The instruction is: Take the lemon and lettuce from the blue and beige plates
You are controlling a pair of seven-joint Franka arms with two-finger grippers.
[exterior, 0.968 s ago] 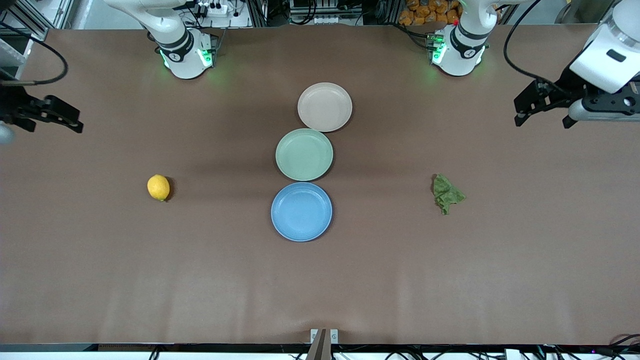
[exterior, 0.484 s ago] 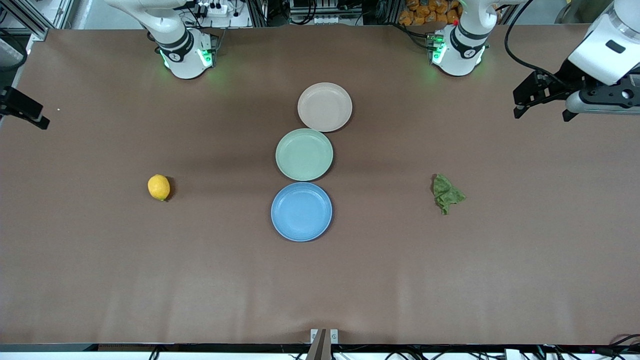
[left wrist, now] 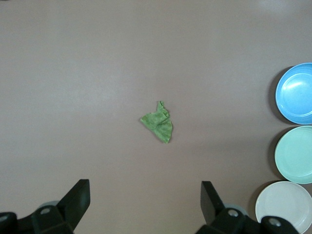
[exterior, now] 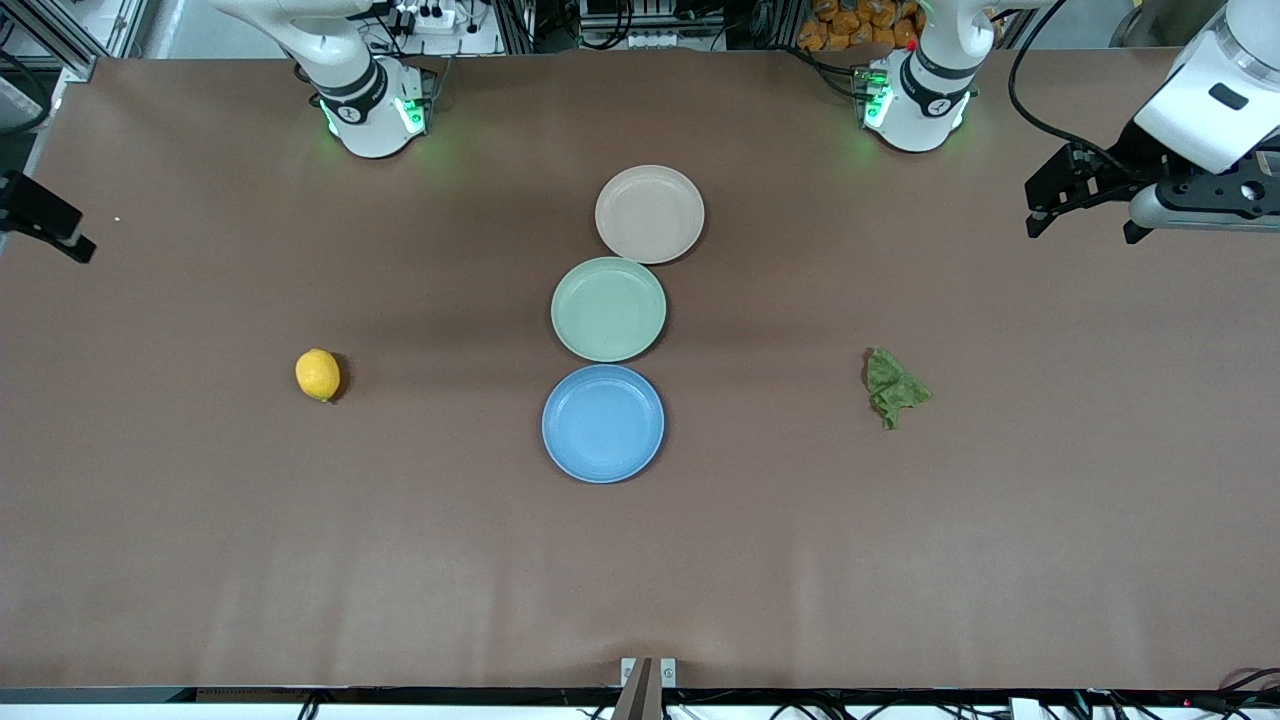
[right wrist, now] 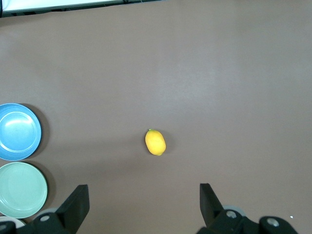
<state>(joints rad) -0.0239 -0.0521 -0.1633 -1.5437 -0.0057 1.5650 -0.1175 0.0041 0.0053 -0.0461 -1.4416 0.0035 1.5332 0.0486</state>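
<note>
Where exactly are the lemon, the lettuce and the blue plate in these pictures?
lemon point(exterior: 317, 375): front view, middle of its yellow rind.
lettuce point(exterior: 893, 386): front view, centre of the wrinkled leaf.
blue plate point(exterior: 603, 424): front view, its bare flat middle.

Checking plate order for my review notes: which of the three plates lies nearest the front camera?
The blue plate. It lies lowest in the front view, with the mint-green plate in the middle and the beige plate closest to the robot bases.

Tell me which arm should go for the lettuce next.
Left, probably: the lettuce lies on the table toward the left arm's end, the open left gripper up over that end. The open right gripper waits by the lemon's end.
</note>
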